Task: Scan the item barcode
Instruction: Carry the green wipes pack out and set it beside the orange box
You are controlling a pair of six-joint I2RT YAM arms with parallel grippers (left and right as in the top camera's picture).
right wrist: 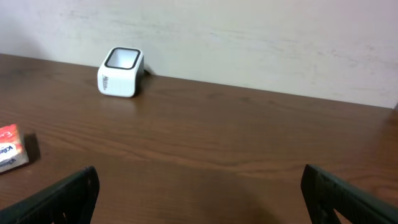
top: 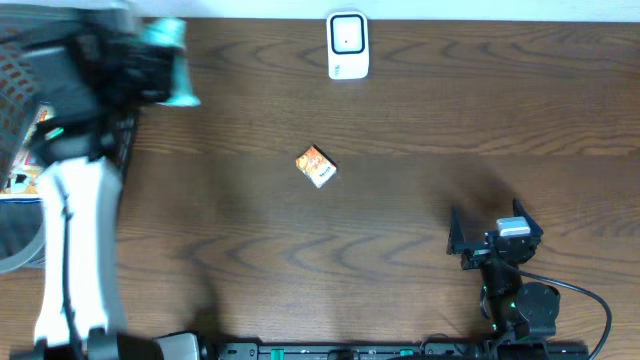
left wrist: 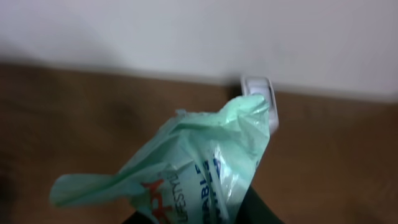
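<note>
Overhead: L gripper [top: 158, 68] pinching green bag [top: 172, 45] far-left (carry-to-scan step imo), R gripper [top: 492, 230] spread wide, idle; nxt = set bag down on table.

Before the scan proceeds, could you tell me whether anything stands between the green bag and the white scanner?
Nothing visible does: only bare table separates the green bag and the white scanner; the orange box lies well off that line.

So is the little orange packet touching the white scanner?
No, the orange packet lies well apart from the white scanner, bare table between them.
</note>
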